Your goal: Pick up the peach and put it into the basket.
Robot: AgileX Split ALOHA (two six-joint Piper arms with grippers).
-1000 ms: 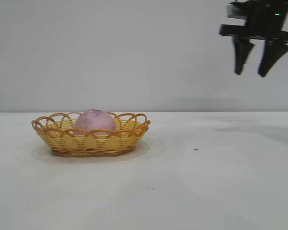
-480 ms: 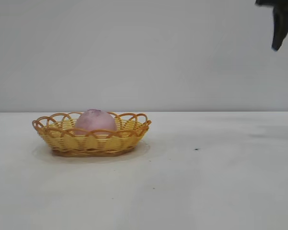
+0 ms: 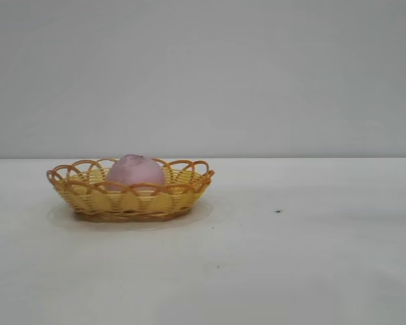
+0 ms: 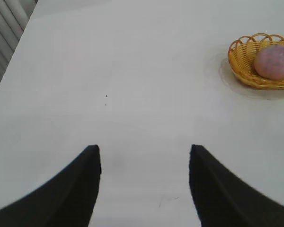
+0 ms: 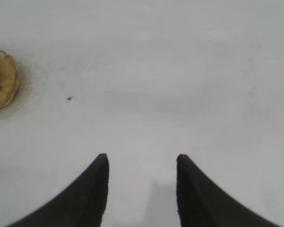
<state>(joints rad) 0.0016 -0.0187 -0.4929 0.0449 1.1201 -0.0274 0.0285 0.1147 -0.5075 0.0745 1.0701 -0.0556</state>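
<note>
Peach [image 3: 135,170] sits inside the basket [image 3: 183,193] on the bench [image 3: 311,257], task looks done; left end effector [image 4: 144,156] and right end effector [image 5: 142,163] both half-open, empty, well apart from the basket, neither clearly nearer.

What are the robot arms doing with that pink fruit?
Nothing at the moment. The peach already sits inside the basket on the table. Both arms are pulled back, away from it. The left claw and the right claw are open and empty, hanging over bare table. The job looks done.
</note>
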